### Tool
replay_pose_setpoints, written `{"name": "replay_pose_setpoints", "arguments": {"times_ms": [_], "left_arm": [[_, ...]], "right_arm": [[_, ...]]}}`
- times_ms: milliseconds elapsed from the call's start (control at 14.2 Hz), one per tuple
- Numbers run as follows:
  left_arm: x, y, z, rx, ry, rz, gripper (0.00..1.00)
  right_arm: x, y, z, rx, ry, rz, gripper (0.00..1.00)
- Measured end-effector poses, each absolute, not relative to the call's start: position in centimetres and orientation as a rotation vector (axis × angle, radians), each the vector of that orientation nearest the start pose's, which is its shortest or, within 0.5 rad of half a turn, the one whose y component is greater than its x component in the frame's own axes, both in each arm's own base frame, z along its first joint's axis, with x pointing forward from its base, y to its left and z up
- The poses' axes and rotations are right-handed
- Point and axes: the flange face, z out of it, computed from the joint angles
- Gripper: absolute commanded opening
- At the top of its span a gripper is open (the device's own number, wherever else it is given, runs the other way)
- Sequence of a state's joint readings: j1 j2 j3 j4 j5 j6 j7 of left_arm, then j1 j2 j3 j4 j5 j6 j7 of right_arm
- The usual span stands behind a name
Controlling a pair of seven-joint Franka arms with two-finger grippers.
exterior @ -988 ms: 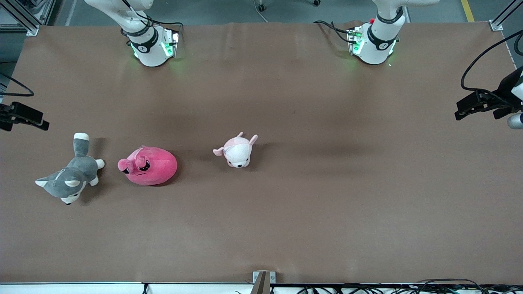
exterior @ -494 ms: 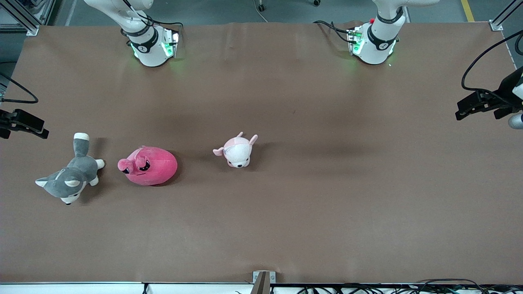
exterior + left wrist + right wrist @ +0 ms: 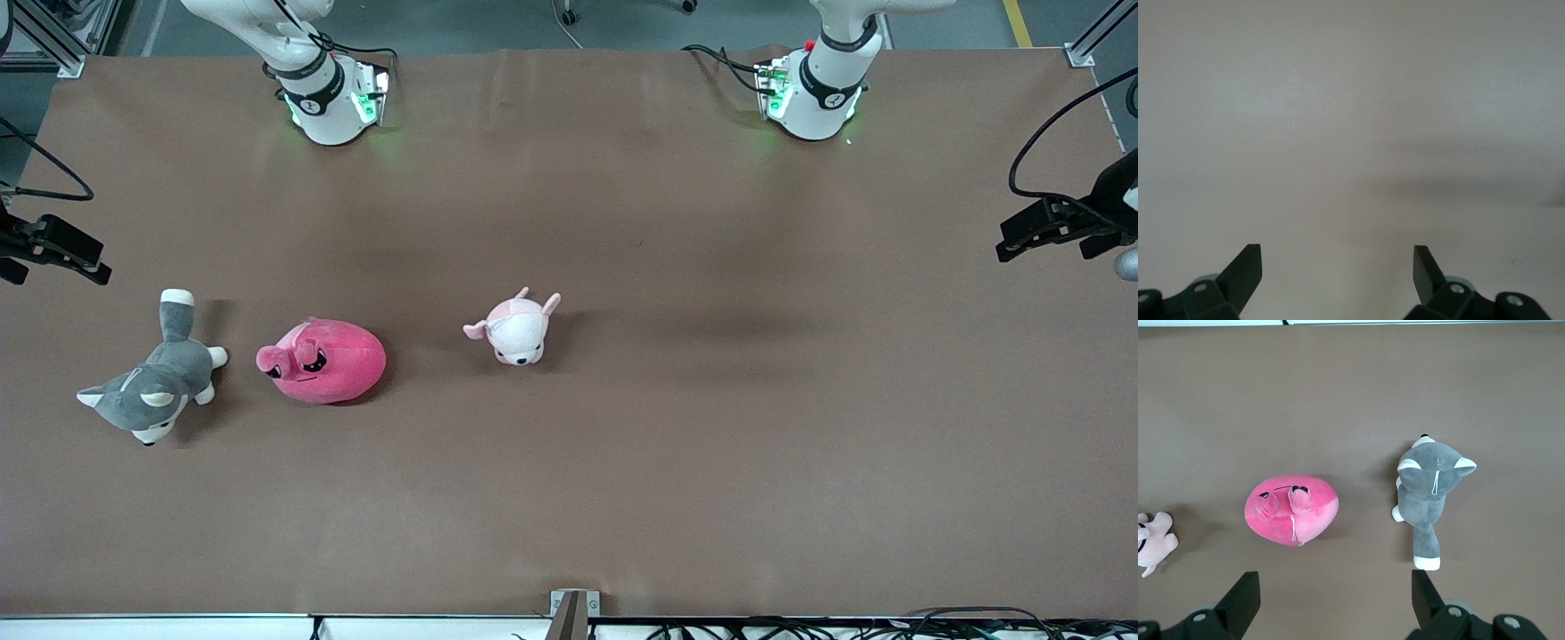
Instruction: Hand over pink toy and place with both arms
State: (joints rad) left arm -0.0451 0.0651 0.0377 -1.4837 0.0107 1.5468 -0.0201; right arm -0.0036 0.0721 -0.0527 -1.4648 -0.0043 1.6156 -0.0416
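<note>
On the brown table [image 3: 711,444], the pink pig plush [image 3: 324,361] lies between the grey husky plush [image 3: 151,387] and the pale pink puppy plush [image 3: 516,327], within the right arm's reach, as the right gripper [image 3: 1331,600] and left gripper [image 3: 1337,273] hover wide open and empty at their own table ends.

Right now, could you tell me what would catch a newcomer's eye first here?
Three plush toys in a row: a bright pink toy between a grey husky toward the right arm's end and a pale pink puppy mid-table. The right claw hangs open over the first two; the left claw is open over bare table.
</note>
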Motion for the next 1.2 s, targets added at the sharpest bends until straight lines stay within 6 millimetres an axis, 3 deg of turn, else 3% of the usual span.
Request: {"name": "replay_pose_setpoints", "arguments": {"times_ms": [564,1199], "left_arm": [[57.3,-1.1,62.7,-3.135,0.003,0.002,1.0],[57.2,-2.2,62.8,-3.132,0.027,-0.003,1.0]], "right_arm": [[55.0,-3.4,62.5,-3.145,0.03,-0.094,1.0],[54.8,-3.5,62.2,-3.145,0.031,-0.095,1.0]]}}
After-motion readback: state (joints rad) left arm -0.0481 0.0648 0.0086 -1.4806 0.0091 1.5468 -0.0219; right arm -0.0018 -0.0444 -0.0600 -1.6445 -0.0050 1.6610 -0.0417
